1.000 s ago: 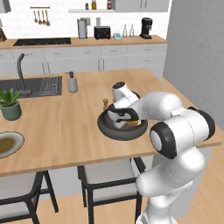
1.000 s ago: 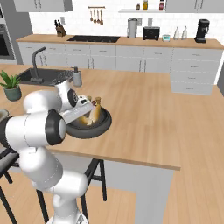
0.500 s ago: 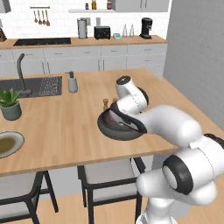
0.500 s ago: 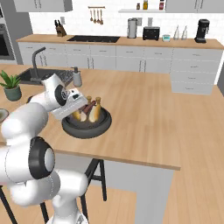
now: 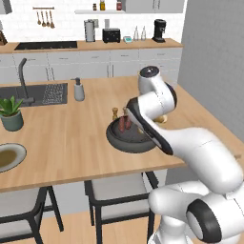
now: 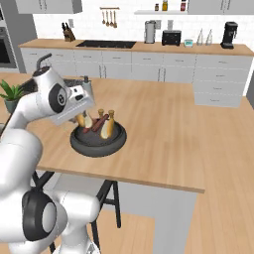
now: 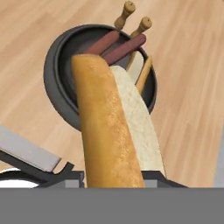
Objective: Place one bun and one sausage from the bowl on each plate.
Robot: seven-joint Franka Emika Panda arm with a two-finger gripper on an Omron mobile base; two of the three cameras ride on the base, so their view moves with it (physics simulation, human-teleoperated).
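Note:
My gripper [image 7: 114,177] is shut on a tan bun [image 7: 109,127] and holds it just above the near-left rim of the dark bowl [image 7: 54,89]. In the right base view the held bun [image 6: 81,120] shows over the bowl's left rim. Two sausages [image 7: 124,49] and another bun [image 7: 136,65] lie inside the bowl. From the left base view the sausages [image 5: 125,123] show in the bowl [image 5: 119,142], and the beige-olive plate [image 5: 7,157] lies far left on the counter. The light blue plate is out of view.
Two small wooden shakers [image 6: 105,115] stand just behind the bowl. A potted plant [image 5: 12,114], a sink [image 5: 43,93] and a soap dispenser [image 5: 78,89] are at the counter's far left. Stools stand under the near edge.
The gripper has risen out of the bowl with the bun in it, and the arm has swung up and back. The bowl has stayed put.

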